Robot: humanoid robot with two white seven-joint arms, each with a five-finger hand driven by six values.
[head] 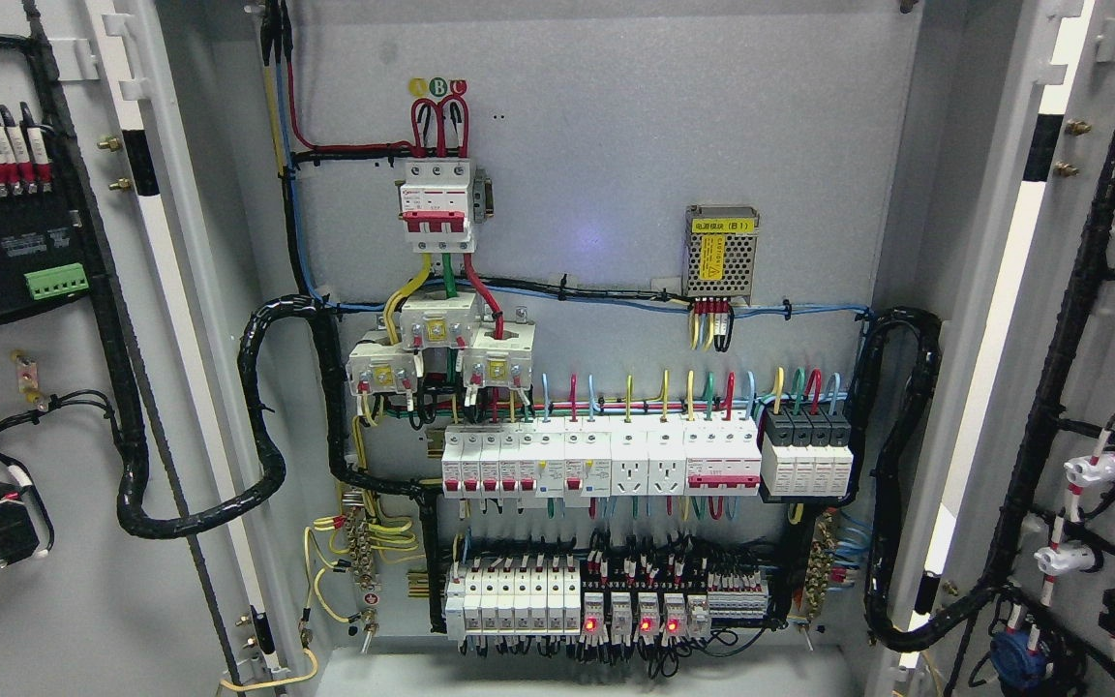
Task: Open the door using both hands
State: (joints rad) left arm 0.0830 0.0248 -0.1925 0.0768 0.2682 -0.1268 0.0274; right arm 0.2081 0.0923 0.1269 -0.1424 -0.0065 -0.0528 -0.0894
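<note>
A grey electrical cabinet stands with both doors swung wide. The left door (83,620) shows its inner face at the picture's left, with a black module and wiring on it. The right door (1080,407) shows its inner face at the right, carrying black cable bundles and white fittings. Between them the back panel (616,145) holds a red-and-white main breaker (436,205), rows of white breakers (557,463) and lower terminals with red lights (616,610). Neither of my hands nor arms shows in the head view.
Thick black cable looms (267,426) arc from the panel to each door across the hinge gaps. A small perforated power supply with a yellow label (722,252) sits upper right. The cabinet's bottom ledge (577,673) runs along the lower edge.
</note>
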